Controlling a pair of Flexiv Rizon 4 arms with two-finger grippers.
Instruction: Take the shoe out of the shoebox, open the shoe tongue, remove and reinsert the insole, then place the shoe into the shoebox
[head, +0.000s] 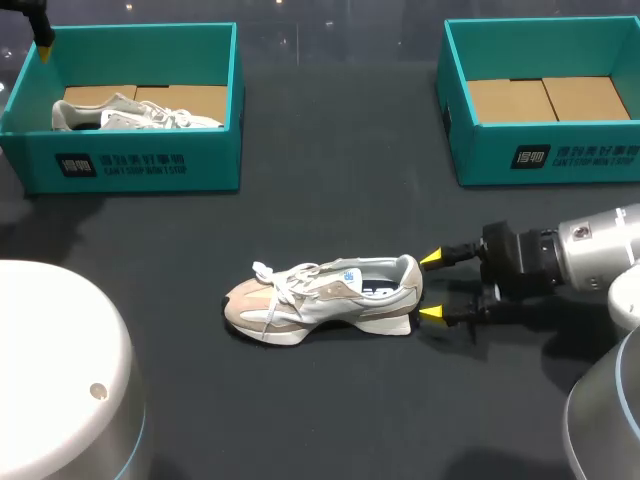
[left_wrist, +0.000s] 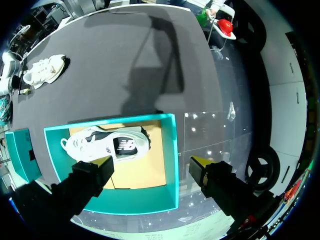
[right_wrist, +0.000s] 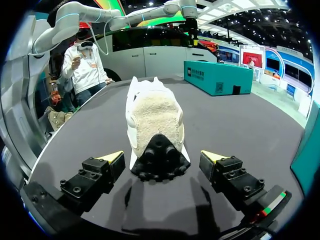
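Observation:
A beige, grey and white sneaker (head: 320, 297) stands upright on the dark table, toe to the left, heel to the right. My right gripper (head: 430, 286) is open just behind the heel, one yellow tip on each side and neither touching. In the right wrist view the heel (right_wrist: 156, 120) sits ahead of and between the spread fingers (right_wrist: 111, 161). My left gripper (left_wrist: 150, 167) hangs open above the left teal shoebox (left_wrist: 172, 155), where a second white sneaker (left_wrist: 107, 144) lies on cardboard. That box (head: 140, 165) is at the table's back left.
A second teal shoebox (head: 545, 155) stands at the back right with only a cardboard liner inside. Dark bare tabletop (head: 330, 200) lies between the boxes and the sneaker. My arm bases fill the near left and right corners.

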